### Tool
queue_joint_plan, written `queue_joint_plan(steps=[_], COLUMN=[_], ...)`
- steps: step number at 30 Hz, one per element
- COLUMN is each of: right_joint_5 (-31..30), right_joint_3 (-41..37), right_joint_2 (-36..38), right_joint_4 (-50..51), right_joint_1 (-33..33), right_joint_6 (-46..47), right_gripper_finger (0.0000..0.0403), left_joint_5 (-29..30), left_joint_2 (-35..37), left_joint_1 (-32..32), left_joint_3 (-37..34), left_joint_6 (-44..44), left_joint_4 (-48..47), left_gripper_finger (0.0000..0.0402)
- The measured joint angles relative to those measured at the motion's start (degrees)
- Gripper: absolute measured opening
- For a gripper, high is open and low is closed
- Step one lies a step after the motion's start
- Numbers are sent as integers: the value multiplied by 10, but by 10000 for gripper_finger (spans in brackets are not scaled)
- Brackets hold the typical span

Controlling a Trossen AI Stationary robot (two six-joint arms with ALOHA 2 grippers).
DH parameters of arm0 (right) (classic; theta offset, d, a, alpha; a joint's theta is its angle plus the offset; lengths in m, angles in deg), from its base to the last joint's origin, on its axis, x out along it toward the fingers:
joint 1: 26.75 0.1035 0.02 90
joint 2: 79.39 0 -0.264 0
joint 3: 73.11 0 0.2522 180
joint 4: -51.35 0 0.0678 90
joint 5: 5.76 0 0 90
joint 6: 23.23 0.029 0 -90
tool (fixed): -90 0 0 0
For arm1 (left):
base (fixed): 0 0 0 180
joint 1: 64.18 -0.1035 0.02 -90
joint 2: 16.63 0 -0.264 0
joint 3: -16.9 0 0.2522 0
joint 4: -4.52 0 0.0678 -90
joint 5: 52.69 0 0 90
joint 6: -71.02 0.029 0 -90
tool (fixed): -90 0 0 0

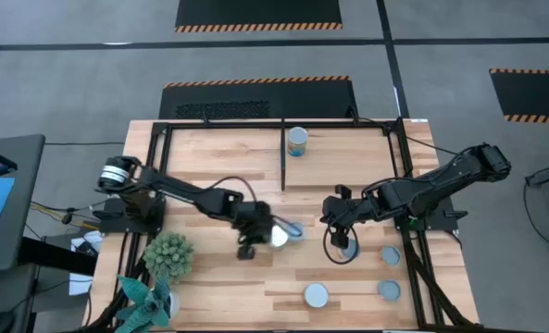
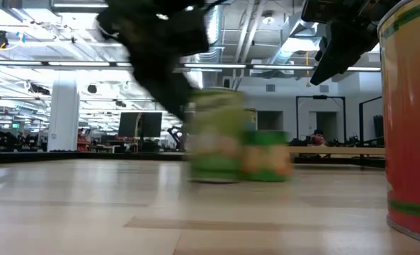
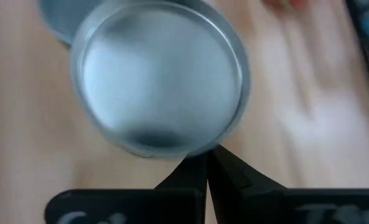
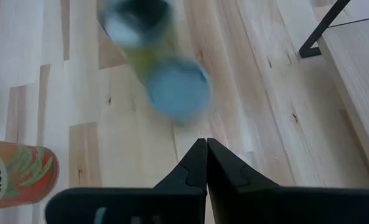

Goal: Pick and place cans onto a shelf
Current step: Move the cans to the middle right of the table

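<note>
High view is showing both arms reaching over the middle of the desk. The left gripper is pushing against the side of a can near the desk's centre, and the left wrist view is showing that can's silver top just ahead of fingers that are pressed together, tips touching, gripping nothing. The right gripper is hanging near another can, its fingers likewise clenched and empty, with a can top lying just beyond them. One can is already standing inside the shelf at the far side; three more cans are sitting near the right front corner.

Judging from this, the step in hand is pushing a can across the table with the shut left fingers. Picking a can up well is likely meaning spreading the fingers before descending, centring them either side of the can's wall, and coming straight down so the rim is not being nudged over. The arms are working close together, so moving one at a time looks wiser.
</note>
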Motion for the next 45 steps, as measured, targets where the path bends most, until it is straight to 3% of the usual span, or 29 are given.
queue_joint_plan(steps=[4, 9, 12, 17, 21, 25, 31, 34, 38, 45], right_joint_5=[0, 0, 15, 113, 182, 176, 59, 65, 115, 80], right_joint_3=[0, 0, 0, 0, 0, 0, 0, 0, 6, 84], right_joint_2=[0, 0, 0, 0, 0, 0, -44, -103, -181, -283], right_joint_4=[1, 8, 12, 19, 37, 42, -68, -136, -211, -266], right_joint_1=[0, 6, 6, 16, 61, 149, 268, 290, 303, 331], right_joint_6=[1, 4, 4, 10, 63, 142, 230, 232, 258, 211], right_gripper_finger=[20, 24, 25, 21, 18, 20, 16, 15, 16, 14], left_joint_5=[25, -31, -46, -27, -4, 29, 95, 127, 142, 194], left_joint_2=[-23, -9, -6, -9, -10, -11, -12, -12, -12, -12], left_joint_1=[-25, -13, 1, 32, 46, 61, 83, 101, 126, 141], left_joint_3=[45, 82, 86, 87, 87, 87, 87, 87, 87, 87], left_joint_6=[22, 21, 13, 22, 41, 49, 50, 66, 70, 38], left_joint_4=[5, -149, -191, -168, -138, -124, -98, -51, -5, -4], left_gripper_finger=[0, 0, 0, 0, 0, 0, 0, 0, 0, 0])
